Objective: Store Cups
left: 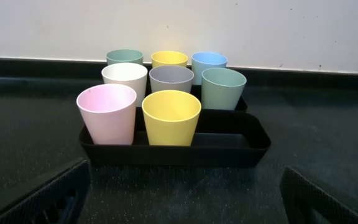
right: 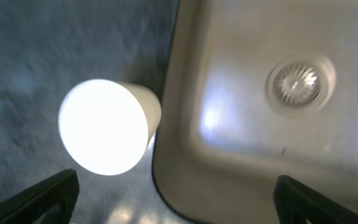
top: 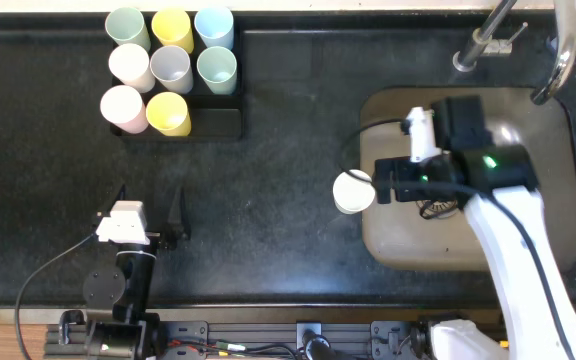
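While the right gripper (right: pixel 179 198) hung spread wide over the sink (right: pixel 241 149), the white cup (right: pixel 104 127) sat free of it.
Noted: both its fingers stood well apart with the cup between and beyond them, neither pad touching it. Cup on the dark counter (top: pixel 288 230), just beside the sink's left rim. Left gripper (left: pixel 185 198) likewise wide open, holding nothing, low over the counter and facing the black tray (left: pixel 229 148), where eight coloured cups (left: pixel 171 115) stood upright.
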Robot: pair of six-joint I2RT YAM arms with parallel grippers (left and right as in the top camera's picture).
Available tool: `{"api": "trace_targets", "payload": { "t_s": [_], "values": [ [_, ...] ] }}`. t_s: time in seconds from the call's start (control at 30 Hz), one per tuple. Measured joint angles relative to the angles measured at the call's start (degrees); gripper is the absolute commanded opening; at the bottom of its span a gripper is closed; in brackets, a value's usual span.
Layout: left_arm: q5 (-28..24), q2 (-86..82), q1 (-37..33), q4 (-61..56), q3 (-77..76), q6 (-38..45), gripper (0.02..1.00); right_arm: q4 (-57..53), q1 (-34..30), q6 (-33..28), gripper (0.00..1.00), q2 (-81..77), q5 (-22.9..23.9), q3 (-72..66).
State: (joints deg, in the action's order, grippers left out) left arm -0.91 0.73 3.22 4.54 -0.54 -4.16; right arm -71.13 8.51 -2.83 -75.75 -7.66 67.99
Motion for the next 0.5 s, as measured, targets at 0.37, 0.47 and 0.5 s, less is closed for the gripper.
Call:
{"api": "trace_targets", "payload": {
  "t_s": [0.37, 0.47, 0.5],
  "values": [
    [0.0, 0.0, 0.0, 0.0, 0.0, 0.0, 1.0, 1.51, 5.01, 0.37, 0.945, -15.8, -0.87, 0.17],
    [0.0, 0.0, 0.0, 0.02, 0.0, 0.0, 1.0, 2.19, 5.03, 0.79, 0.827, -17.59, -0.02, 0.2],
    [0.0, 0.0, 0.0, 0.0, 0.0, 0.0, 1.0, 2.29, 5.03, 0.92, 0.757, -18.08, 0.24, 0.22]
  ]
}}
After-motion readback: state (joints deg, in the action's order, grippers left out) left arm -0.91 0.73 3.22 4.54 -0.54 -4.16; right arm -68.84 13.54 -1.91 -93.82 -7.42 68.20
